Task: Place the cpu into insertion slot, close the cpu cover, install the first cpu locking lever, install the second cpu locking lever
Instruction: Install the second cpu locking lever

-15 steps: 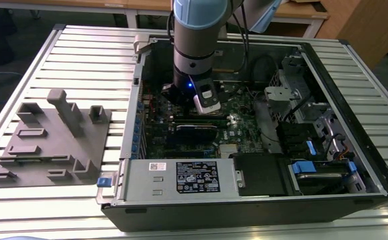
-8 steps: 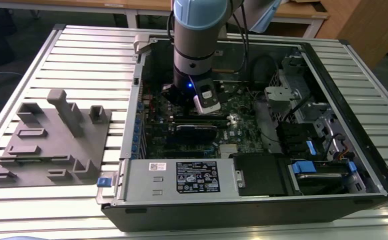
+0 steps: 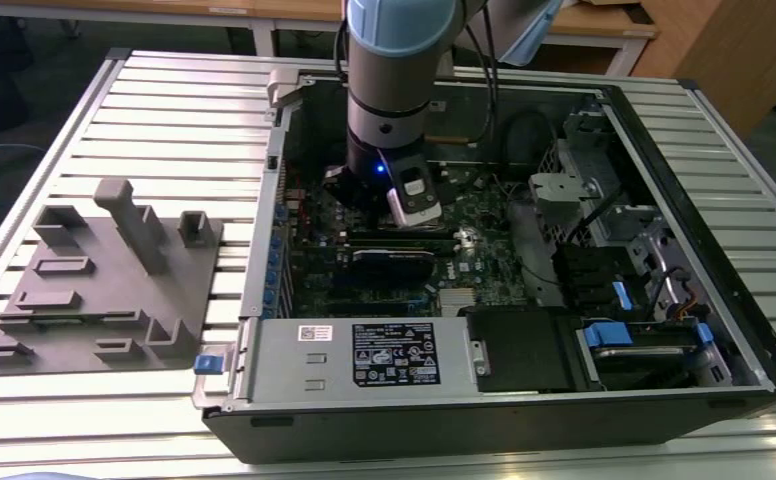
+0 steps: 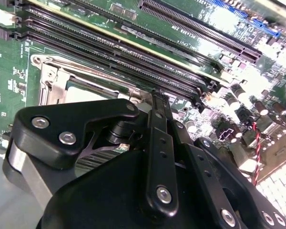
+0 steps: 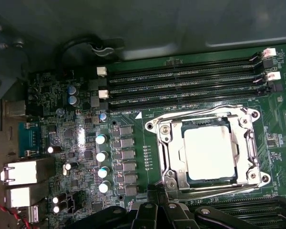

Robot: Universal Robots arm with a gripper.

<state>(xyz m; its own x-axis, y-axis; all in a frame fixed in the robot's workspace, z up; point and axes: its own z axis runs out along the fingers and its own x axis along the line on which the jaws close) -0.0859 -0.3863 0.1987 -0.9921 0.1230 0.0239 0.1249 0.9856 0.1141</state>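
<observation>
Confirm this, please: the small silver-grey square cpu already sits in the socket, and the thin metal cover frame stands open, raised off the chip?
Not quite. In the first wrist view the small silver-grey square cpu does sit in the socket, but the thin metal cover frame lies closed, flat around the chip, not raised.

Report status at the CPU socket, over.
Gripper low at the socket's edge, holding nothing seen. CPU seated in insertion slot, cpu cover down around it. Nothing lying on the socket.

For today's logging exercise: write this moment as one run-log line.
cpu: seated in insertion slot | cpu cover: closed | gripper: at socket edge
</observation>
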